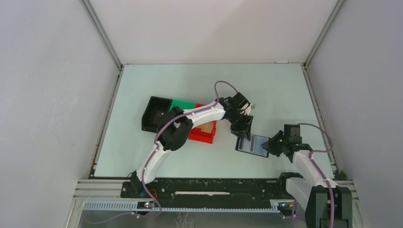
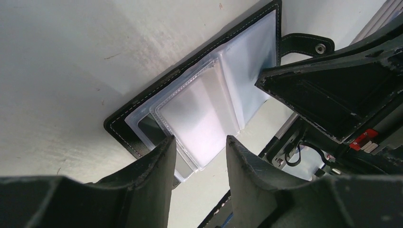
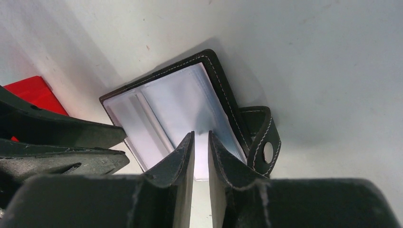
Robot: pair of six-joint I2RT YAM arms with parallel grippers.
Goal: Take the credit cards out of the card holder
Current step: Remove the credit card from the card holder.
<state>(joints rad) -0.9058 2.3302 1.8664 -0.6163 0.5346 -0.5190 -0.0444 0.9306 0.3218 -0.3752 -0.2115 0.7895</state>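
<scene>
Holder (image 1: 252,145) is laid open on the table (image 1: 190,80) btw both jaws. Left jaws are kept approx half open, nothing gripped, w/ a sleeved card (image 2: 199,118) just ahead of the gap, prob lined up for a pull. Right jaws are nearly shut beside the strap (image 3: 263,137), likely pinning the holder. Actual grip can't be told.

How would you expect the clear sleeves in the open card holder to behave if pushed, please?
The clear sleeves look thin and glossy, so probably floppy and slippery. They fan apart in layers, so one would likely lift rather than stay flat. The card holder lies open and flat, so it should not tip.
</scene>
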